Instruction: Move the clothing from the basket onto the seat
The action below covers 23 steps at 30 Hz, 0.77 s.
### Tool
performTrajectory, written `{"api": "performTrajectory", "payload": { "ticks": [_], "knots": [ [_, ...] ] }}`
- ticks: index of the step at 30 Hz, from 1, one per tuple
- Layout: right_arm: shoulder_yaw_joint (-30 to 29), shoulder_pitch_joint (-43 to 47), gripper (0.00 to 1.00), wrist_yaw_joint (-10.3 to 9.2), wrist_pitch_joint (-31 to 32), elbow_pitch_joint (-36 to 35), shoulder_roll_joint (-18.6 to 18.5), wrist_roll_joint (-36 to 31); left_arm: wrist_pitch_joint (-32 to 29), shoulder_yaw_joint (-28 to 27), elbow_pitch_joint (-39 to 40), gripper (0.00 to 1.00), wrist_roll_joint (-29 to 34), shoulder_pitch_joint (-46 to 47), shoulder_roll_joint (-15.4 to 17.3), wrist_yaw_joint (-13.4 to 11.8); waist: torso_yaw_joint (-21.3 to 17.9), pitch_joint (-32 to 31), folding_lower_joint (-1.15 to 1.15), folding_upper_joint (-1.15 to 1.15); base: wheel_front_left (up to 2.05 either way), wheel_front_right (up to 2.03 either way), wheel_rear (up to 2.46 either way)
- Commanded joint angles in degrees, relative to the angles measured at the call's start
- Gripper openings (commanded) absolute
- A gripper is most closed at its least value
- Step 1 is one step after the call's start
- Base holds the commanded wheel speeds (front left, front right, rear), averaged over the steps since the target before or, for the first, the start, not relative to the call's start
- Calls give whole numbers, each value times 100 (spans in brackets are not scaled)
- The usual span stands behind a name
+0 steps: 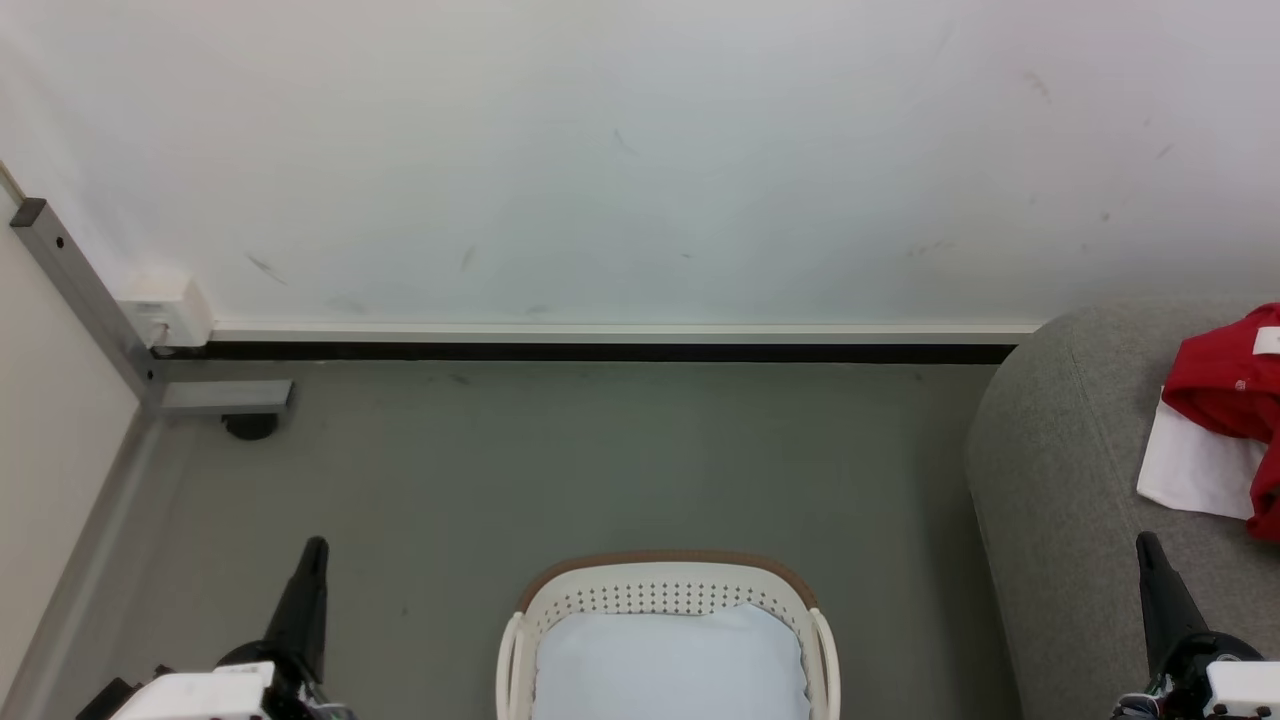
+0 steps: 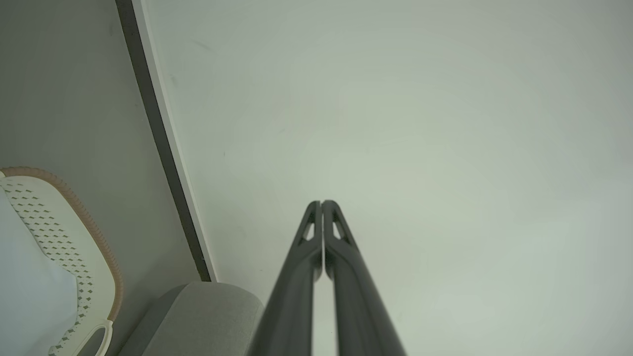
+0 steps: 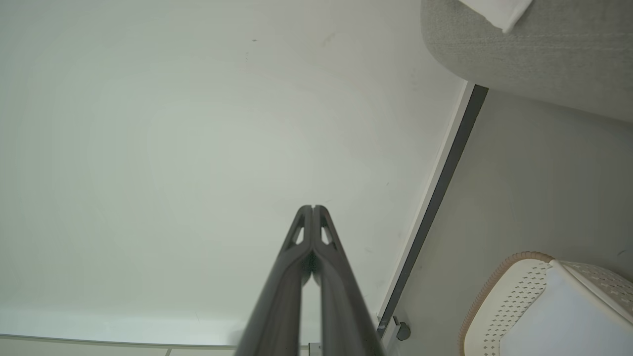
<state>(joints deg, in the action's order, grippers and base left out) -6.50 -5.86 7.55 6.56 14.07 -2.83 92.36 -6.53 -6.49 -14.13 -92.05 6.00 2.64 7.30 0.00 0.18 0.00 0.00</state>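
Head view findings. Surface: a smooth grey floor [image 1: 600, 460] with faint scuffs. It meets a white, lightly marked wall [image 1: 640, 150] along a pale skirting [image 1: 600, 330] that has a dark strip beneath.

At 9 o'clock a grey metal frame [image 1: 90, 300] slants down the wall to a foot on the floor. A small white wall box [image 1: 165, 310] sits beside it.

The basket [image 1: 660, 585] stands at 6 o'clock with its brown rim toward the wall. A pale pad [image 1: 670, 665] lies flat inside it.

The seat [image 1: 1060, 480] fills 3 to 4 o'clock, its rounded corner near the skirting. The clothing [image 1: 1225, 385], red with a white panel, lies on the seat at 3 o'clock, cut by the frame edge.

Clearances: open floor runs from the basket's far rim to the skirting and out toward 9 o'clock. A narrower floor strip separates the basket from the seat's edge.

The left gripper [image 1: 314, 552] stands at 7 o'clock over the floor and the right gripper [image 1: 1148, 545] at 5 o'clock over the seat. In both wrist views the jaws are pressed together and hold nothing, pointing at the wall.
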Motion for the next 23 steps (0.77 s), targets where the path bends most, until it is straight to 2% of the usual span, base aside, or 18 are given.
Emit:
{"api": "performTrajectory", "payload": {
  "ticks": [1, 23],
  "knots": [
    [-20, -67, 0, -12, 14, -18, -5, 11, -22, -15, 17, 0, -67, 49, 44, 35, 0, 0, 0, 0, 0, 0, 0],
    [-20, -67, 0, -12, 14, -18, -5, 11, -21, -15, 18, 0, -68, 49, 44, 35, 0, 0, 0, 0, 0, 0, 0]
  ]
}}
